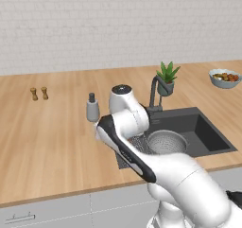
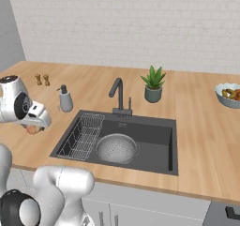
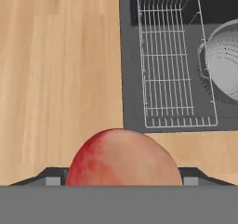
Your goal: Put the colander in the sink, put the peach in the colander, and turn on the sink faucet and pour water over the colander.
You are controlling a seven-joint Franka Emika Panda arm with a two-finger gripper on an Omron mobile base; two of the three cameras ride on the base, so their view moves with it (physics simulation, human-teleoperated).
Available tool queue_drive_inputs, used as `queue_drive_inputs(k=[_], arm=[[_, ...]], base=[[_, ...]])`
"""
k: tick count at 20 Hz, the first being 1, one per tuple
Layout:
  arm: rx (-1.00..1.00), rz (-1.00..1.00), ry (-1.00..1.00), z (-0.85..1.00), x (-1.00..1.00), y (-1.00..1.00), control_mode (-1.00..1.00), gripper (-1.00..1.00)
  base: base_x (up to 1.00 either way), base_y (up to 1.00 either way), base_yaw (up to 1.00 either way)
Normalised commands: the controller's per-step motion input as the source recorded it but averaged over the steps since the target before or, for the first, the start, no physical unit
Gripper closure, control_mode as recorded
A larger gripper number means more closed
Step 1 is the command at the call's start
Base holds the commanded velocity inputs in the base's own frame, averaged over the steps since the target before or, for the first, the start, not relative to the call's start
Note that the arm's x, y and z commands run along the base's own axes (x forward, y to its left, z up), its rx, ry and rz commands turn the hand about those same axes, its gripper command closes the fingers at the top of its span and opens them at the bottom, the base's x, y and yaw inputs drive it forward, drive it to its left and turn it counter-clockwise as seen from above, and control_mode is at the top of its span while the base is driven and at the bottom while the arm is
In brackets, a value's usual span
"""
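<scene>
Colander (image 2: 116, 148): round, grey, perforated; sits upright on the floor of the sink (image 2: 159, 131), toward the near wall, just beside the wire rack (image 2: 84, 135) that lines the basin's soap-bottle side.

Sink: dark grey, rectangular, recessed in the wooden counter (image 2: 201, 126).

Sink faucet (image 2: 119, 96): dark gooseneck on the back rim of the basin, spout curving toward the rack side.

Peach (image 3: 123, 158): red-orange with a paler patch; in the hand view it sits close up between the two finger tips, over bare counter just outside the sink's rim on the rack side. In the right base view a sliver of it (image 2: 32, 129) shows under the white hand.

Gripper (image 3: 123, 181): jaws spread wide, one tip on each side of the peach; whether the pads press the fruit cannot be told.

Soap bottle (image 2: 65, 100): grey, upright on the counter beside the sink's back corner.

Potted plant (image 2: 153, 85): green, spiky, grey pot, behind the sink.

Fruit bowl (image 2: 228, 94): filled, far along the counter.

Two small brown shakers (image 1: 39, 93): side by side, well apart from the sink.
</scene>
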Motion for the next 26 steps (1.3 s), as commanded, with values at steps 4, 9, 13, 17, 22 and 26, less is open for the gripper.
queue_drive_inputs(k=[4, 9, 13, 17, 22, 26], arm=[[0.11, -0.07, 0.00, 0.47, 0.00, -1.00, -1.00, 1.00], [0.10, -0.05, 0.00, 0.09, 0.00, -1.00, -1.00, 1.00], [0.12, -0.03, 0.00, 0.00, 0.08, -1.00, -1.00, 1.00], [0.14, 0.00, 0.00, 0.00, 0.16, -1.00, -1.00, 1.00], [0.16, 0.00, 0.00, -0.12, 0.23, -1.00, -1.00, 1.00], [0.12, 0.00, 0.00, -0.31, 0.41, -1.00, -1.00, 1.00]], base=[[0.00, 0.00, 0.00], [0.00, 0.00, 0.00], [0.00, 0.00, 0.00], [0.00, 0.00, 0.00], [0.00, 0.00, 0.00], [0.00, 0.00, 0.00]])
